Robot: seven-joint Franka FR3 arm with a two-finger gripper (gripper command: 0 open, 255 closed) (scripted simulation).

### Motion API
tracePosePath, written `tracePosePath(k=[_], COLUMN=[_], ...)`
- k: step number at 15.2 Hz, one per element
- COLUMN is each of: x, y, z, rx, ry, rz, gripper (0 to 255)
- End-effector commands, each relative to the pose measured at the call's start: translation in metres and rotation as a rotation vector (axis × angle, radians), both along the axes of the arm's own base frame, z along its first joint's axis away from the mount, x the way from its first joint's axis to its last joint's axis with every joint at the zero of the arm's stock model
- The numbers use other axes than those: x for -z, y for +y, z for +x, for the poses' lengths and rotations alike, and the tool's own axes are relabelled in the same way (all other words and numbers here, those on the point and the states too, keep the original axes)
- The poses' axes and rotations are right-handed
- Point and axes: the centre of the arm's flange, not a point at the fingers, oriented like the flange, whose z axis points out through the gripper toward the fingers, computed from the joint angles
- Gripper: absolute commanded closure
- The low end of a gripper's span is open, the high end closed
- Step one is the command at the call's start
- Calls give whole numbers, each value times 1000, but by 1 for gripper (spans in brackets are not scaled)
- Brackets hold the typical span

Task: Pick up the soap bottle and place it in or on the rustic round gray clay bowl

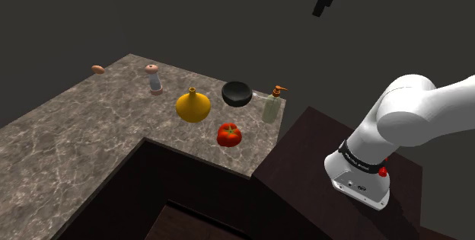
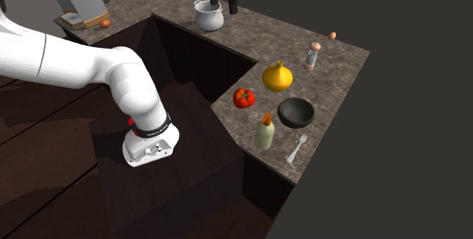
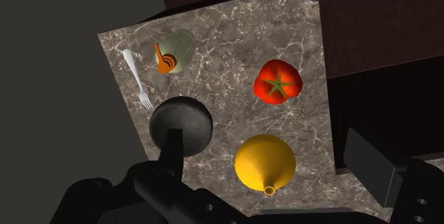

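Soap bottle upright near dark bowl, gripper high above, fingers apart

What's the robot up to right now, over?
Claw open, high above grey marbled counter. Pale green soap bottle with orange pump upright, untouched, beside dark round bowl. Silver fork close by both.

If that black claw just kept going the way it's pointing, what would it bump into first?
Probably the yellow vase on the counter: the wrist view shows it centred ahead of the open gripper. Depth is unclear.
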Motion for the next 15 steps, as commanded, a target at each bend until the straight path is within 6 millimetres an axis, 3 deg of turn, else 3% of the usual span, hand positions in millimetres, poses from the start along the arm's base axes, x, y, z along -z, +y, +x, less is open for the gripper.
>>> tracePosePath(k=[1, 15], x=[0, 165], y=[0, -69], z=[0, 55], rx=[0, 3], ry=[0, 36], rz=[0, 30], gripper=[0, 0])
